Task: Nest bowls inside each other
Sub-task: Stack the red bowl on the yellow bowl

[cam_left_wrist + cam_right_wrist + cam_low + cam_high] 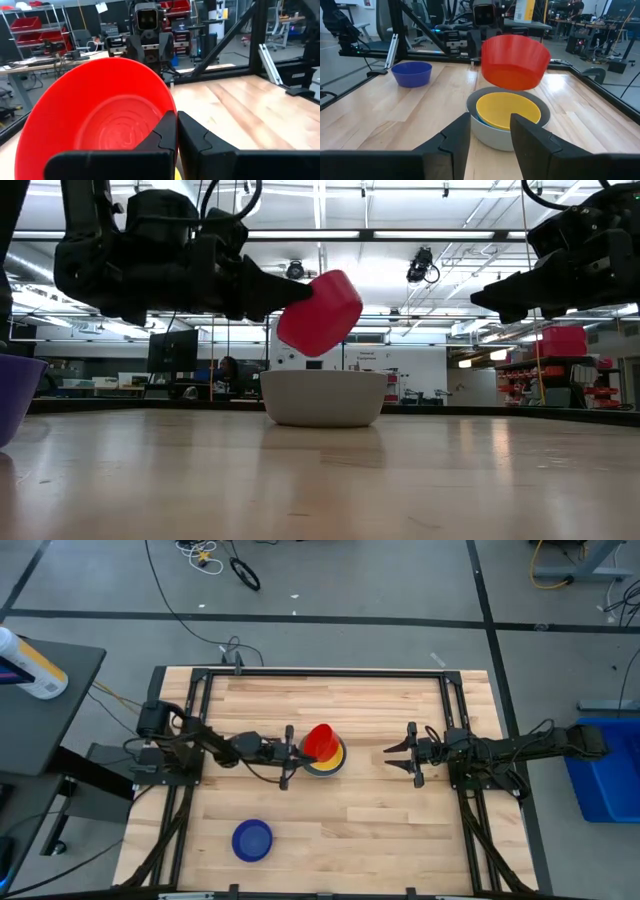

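A red bowl hangs tilted above a grey bowl at the table's middle, with my left gripper shut on it. A light blue bowl sits in the grey bowl, and a yellow bowl sits in the light blue one. A dark blue bowl rests on its base near the table's near left. My right gripper stands open to the right of the stack, with nothing between its fingers. My left gripper pinches the red bowl's rim, one finger inside the bowl and one outside. The fingers come level from the table's left. The bowl is lifted clear above the stack, tipped on its side, its hollow turned toward my left gripper.
Black frame rails run along the table's far, left and right edges. Bare wood lies near the front right.
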Controlling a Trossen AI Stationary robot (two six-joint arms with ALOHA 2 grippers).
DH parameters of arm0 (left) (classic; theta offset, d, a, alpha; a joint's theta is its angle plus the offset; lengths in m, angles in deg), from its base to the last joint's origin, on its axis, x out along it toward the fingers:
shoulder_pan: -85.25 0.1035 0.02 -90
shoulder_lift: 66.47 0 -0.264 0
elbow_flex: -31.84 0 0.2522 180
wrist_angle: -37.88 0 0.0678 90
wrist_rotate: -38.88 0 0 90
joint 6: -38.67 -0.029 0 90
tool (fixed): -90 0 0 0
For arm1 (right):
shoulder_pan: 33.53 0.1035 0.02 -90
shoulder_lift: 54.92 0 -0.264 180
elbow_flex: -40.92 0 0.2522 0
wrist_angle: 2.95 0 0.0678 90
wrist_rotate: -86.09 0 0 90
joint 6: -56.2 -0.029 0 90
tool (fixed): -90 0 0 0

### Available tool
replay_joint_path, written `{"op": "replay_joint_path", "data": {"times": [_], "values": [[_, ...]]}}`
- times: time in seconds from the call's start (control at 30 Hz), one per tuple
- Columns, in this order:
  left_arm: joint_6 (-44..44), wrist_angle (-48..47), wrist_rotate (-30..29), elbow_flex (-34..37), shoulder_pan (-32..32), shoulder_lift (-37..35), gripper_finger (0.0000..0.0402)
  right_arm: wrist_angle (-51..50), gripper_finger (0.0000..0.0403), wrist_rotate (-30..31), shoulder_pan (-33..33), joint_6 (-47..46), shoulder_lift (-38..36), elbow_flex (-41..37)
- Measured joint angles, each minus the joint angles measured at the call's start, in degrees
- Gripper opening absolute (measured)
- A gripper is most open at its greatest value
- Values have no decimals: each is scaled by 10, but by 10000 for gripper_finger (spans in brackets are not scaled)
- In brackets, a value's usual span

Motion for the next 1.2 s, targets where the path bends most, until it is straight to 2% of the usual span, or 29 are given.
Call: {"op": "replay_joint_path", "data": {"times": [0.43, 0.7, 0.87, 1.1, 1.2], "values": [[12, -73, 15, 0, 3, 0, 5, 0, 165, 0, 0, -4, 0, 0], [15, -112, 20, 0, 9, 0, 5, 0, 154, 0, 0, -4, 0, 0], [14, -117, 21, 0, 8, 0, 5, 0, 150, 0, 0, -4, 0, 0], [16, -122, 21, 0, 9, 0, 6, 0, 165, 0, 0, -11, 0, 0], [15, -120, 19, 0, 9, 0, 24, 0, 173, 0, 0, -17, 0, 0]]}}
